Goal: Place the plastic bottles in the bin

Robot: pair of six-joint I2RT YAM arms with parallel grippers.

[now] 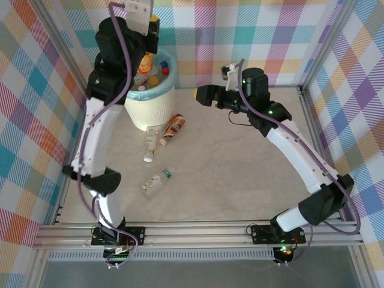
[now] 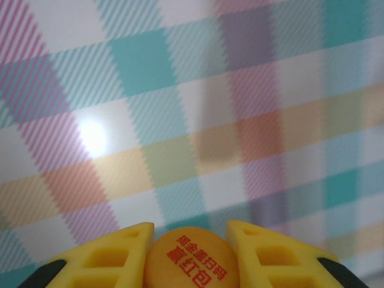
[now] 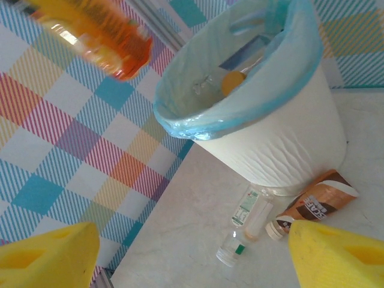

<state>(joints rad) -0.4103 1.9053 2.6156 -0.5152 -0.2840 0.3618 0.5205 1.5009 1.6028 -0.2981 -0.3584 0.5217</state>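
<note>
The bin (image 1: 157, 103) is a white ribbed tub with a light blue liner (image 3: 180, 117), standing at the back left with several bottles inside (image 1: 163, 67). My left gripper (image 1: 153, 23) is raised above its rim and is shut on the orange cap (image 2: 191, 264) of an orange bottle (image 3: 96, 33). Two plastic bottles lie in front of the bin: a brown-labelled one (image 1: 173, 128) and a clear one (image 1: 150, 137). Another clear bottle (image 1: 157, 181) lies nearer. My right gripper (image 1: 197, 95) hovers open to the right of the bin, its jaws (image 3: 192, 264) holding nothing.
Checked cloth walls and metal frame posts (image 1: 309, 78) close in the table on three sides. The left arm's elbow (image 1: 99, 177) hangs over the table's left side, close to the nearest bottle. Bare tabletop (image 1: 240, 174) lies between the arms.
</note>
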